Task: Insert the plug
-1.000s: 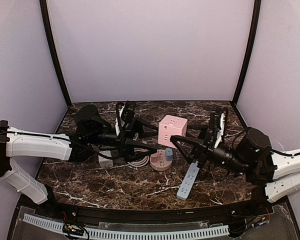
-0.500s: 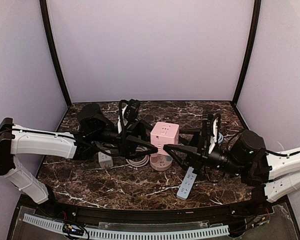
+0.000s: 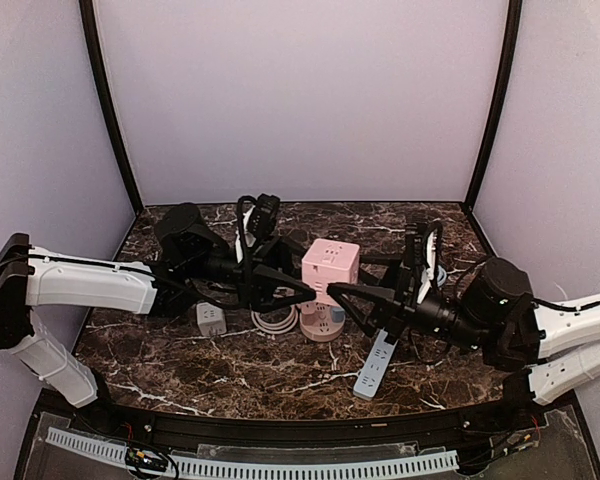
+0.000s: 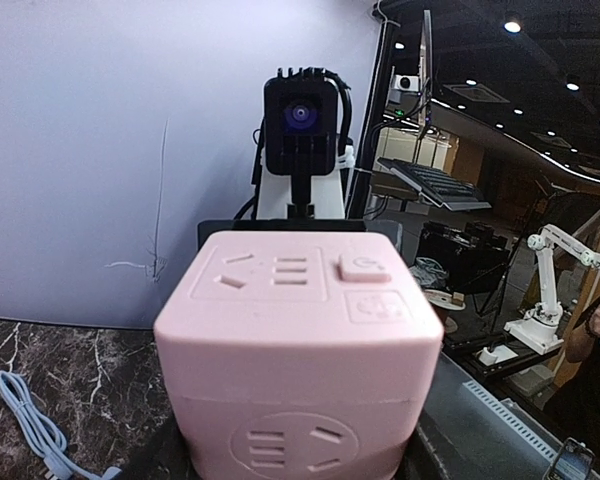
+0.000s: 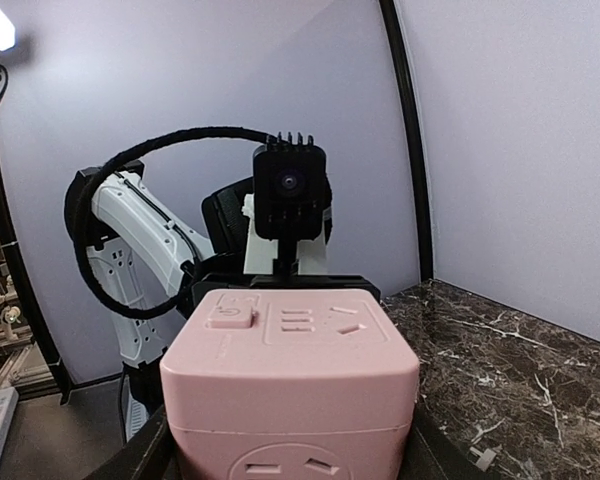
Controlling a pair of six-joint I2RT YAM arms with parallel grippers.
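A pink cube socket (image 3: 330,264) with a power button and outlets on its faces is held up above the table between my two grippers. My left gripper (image 3: 305,287) reaches it from the left and my right gripper (image 3: 346,298) from the right. In the left wrist view the cube (image 4: 298,330) fills the space between the dark fingers (image 4: 165,455). In the right wrist view the cube (image 5: 290,370) sits the same way between the fingers (image 5: 130,455). Both grippers look shut on it. No plug on the cube shows.
Below the cube sits a round pink socket base (image 3: 320,322) with a small blue plug in it. A coiled white cable (image 3: 275,322) and a grey adapter (image 3: 211,318) lie to its left. A grey-blue power strip (image 3: 377,362) lies to the right. A blue cable (image 4: 30,420) lies on the marble.
The pink cube has moved left, toward the table's middle, with the right gripper. The left gripper has closed on the cube's left side.
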